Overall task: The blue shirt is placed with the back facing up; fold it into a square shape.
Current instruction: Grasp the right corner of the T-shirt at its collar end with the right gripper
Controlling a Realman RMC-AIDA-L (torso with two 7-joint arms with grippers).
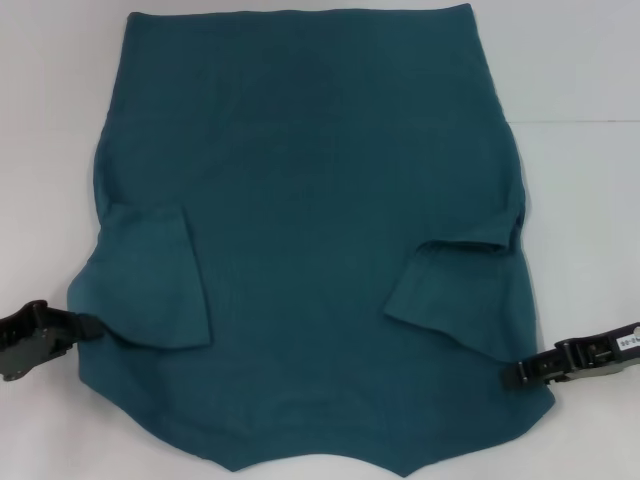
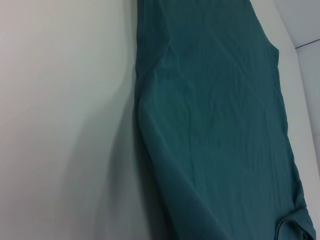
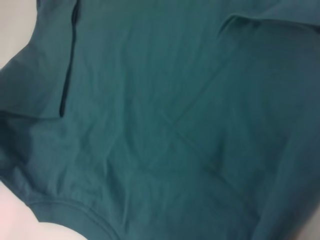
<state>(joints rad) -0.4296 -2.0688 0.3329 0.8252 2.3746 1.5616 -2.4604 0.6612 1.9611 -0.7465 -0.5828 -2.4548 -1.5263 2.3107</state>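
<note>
The shirt (image 1: 310, 230) lies flat on the white table (image 1: 580, 90), plain side up, with both sleeves (image 1: 150, 280) folded inward over the body. The left gripper (image 1: 85, 325) sits low at the shirt's left edge near the folded sleeve, tip touching the cloth. The right gripper (image 1: 515, 375) is at the right edge, also right at the fabric. The left set of jaws is clamped on cloth; honestly can't tell if the right set is clamped too or just resting there. The right wrist view is mostly just shirt up close; the left is about half bare table.
</note>
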